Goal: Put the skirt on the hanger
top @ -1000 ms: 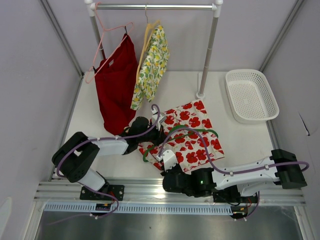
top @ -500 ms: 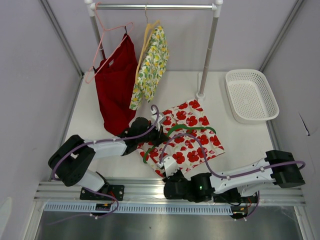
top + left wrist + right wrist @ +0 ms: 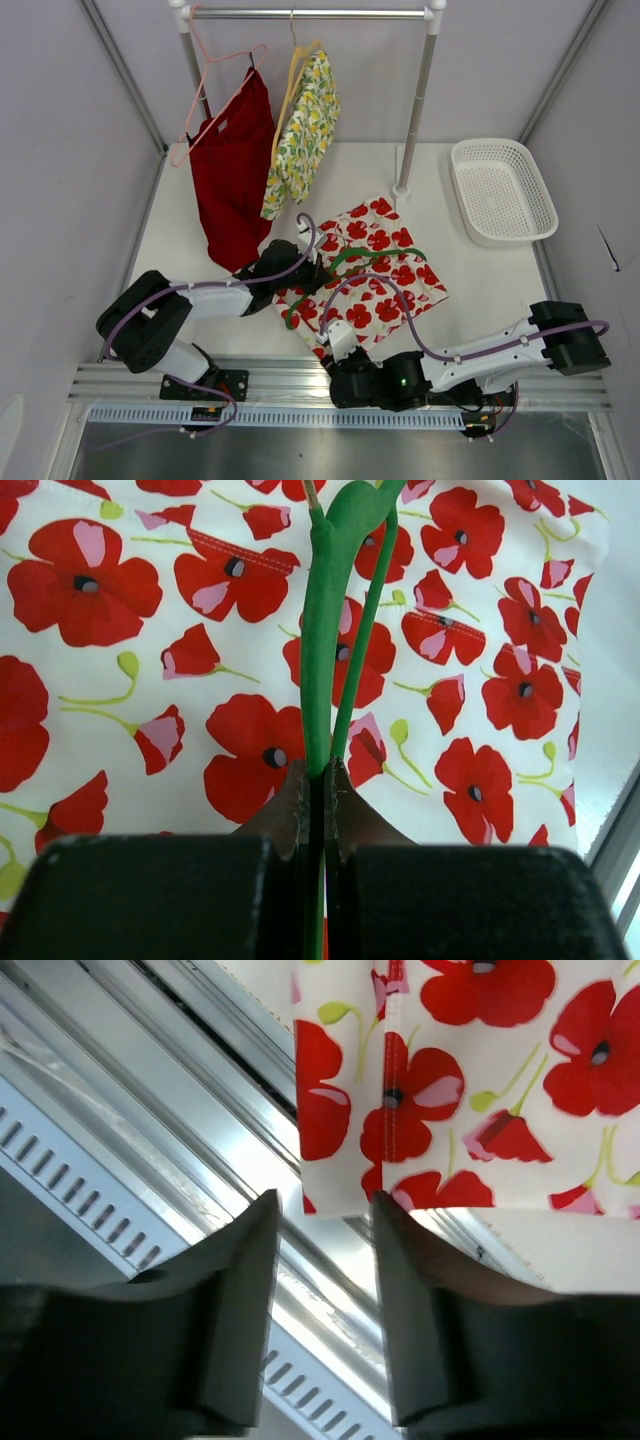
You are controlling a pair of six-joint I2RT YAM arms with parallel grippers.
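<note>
One clamp, one gap | left gripper (image 3: 315,780) pinches hanger (image 3: 322,630) | right gripper (image 3: 325,1215) parted, empty (skirt (image 3: 450,1060) corner at tips) | bite hem deeper

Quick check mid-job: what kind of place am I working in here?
Likely a lab test cell staged as a laundry corner: plain panel walls, a clothes rail and a white mesh basket on the table.

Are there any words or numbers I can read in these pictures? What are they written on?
None: no words, numbers or signs can be read in any view.
The skirt shows only red flowers, no letters.
The hanger is plain green and the basket plain white, with no label on either.
</note>
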